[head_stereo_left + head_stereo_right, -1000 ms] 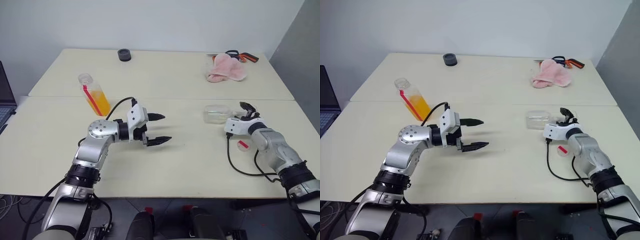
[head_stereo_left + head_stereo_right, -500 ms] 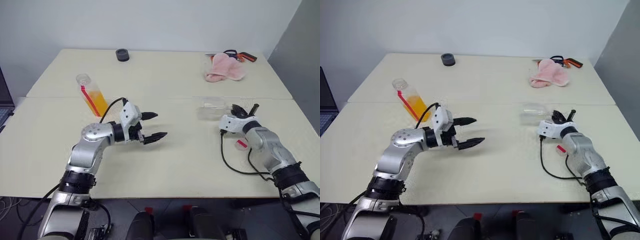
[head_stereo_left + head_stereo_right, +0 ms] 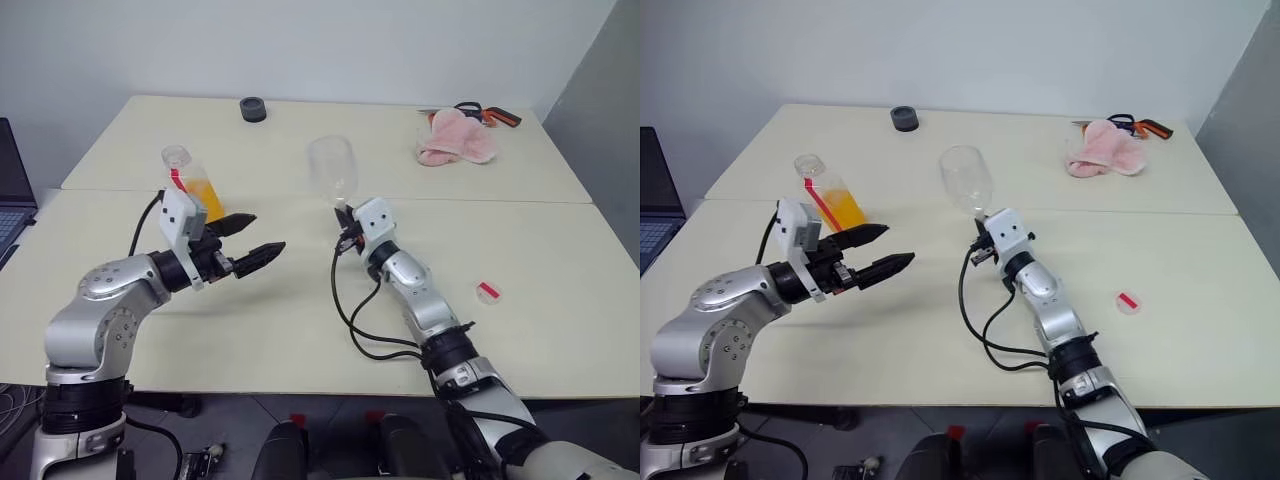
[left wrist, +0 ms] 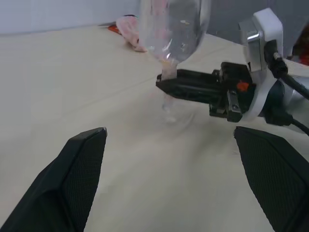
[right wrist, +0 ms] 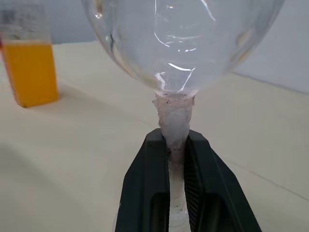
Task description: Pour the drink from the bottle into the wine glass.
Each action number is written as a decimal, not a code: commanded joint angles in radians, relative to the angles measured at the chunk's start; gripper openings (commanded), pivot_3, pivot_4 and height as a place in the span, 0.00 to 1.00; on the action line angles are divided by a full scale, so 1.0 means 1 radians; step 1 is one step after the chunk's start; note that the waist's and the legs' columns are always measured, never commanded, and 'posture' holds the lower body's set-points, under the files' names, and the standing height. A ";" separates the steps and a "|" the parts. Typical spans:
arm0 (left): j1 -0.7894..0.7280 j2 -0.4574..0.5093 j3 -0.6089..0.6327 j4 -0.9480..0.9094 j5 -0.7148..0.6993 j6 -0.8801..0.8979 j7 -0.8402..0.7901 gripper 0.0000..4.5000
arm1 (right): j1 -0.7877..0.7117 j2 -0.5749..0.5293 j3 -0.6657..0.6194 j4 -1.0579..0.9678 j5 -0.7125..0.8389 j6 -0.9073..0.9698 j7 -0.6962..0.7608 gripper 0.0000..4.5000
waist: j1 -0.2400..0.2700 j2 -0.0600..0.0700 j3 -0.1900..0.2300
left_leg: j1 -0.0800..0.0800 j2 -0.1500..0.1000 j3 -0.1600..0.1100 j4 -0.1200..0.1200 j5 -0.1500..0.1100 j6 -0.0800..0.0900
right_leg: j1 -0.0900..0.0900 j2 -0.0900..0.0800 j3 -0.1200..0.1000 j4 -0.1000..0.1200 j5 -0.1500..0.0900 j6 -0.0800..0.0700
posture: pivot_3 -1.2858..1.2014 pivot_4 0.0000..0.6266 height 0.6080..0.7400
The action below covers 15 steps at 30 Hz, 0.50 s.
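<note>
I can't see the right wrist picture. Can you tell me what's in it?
The right pincer is shut on the thin stem of a clear, empty wine glass, holding it upright, bowl on top. Behind it, a bottle of orange drink stands on the pale table.

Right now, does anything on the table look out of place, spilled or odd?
No spill shows. The bottle stands uncapped, and its white cap lies far off on the table's right side. The right gripper pinches the empty wine glass by its stem, just under the bowl, bowl up. The left gripper is open.
</note>
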 commanded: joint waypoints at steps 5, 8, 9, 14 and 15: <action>-0.042 0.033 0.071 -0.046 -0.066 0.027 0.051 1.00 | -0.074 0.041 -0.041 0.241 0.043 -0.213 0.075 0.03 | -0.004 0.000 0.000 | 0.000 0.000 0.000 0.000 0.000 0.000 | 0.000 0.000 0.000 0.000 0.000 0.000 | 0.52 0.24 1.00; -0.060 0.043 0.060 -0.046 -0.074 0.032 0.053 1.00 | -0.076 0.047 -0.041 0.295 0.034 -0.233 0.084 0.03 | -0.005 0.000 0.000 | 0.001 0.001 0.001 0.000 0.000 0.000 | 0.000 0.001 0.000 0.001 0.000 0.000 | 0.52 0.24 1.00; -0.063 0.046 0.055 -0.045 -0.072 0.030 0.051 1.00 | -0.076 0.048 -0.040 0.307 0.032 -0.236 0.087 0.03 | -0.005 0.000 0.000 | 0.001 0.001 0.001 0.000 0.000 0.000 | 0.000 0.001 0.001 0.001 0.000 0.000 | 0.52 0.24 1.00; -0.079 0.064 0.030 -0.037 -0.071 0.023 0.027 1.00 | -0.057 0.046 -0.028 0.328 0.018 -0.255 0.102 0.03 | -0.006 0.000 0.000 | 0.002 0.001 0.001 -0.001 0.000 0.000 | 0.000 0.001 0.001 0.001 0.000 0.000 | 0.52 0.24 1.00; -0.080 0.072 0.023 -0.035 -0.067 0.021 0.018 1.00 | -0.052 0.045 -0.025 0.325 0.015 -0.254 0.108 0.03 | -0.006 0.000 0.000 | 0.002 0.001 0.001 -0.001 0.000 0.000 | 0.000 0.001 0.001 0.001 0.000 0.000 | 0.52 0.24 1.00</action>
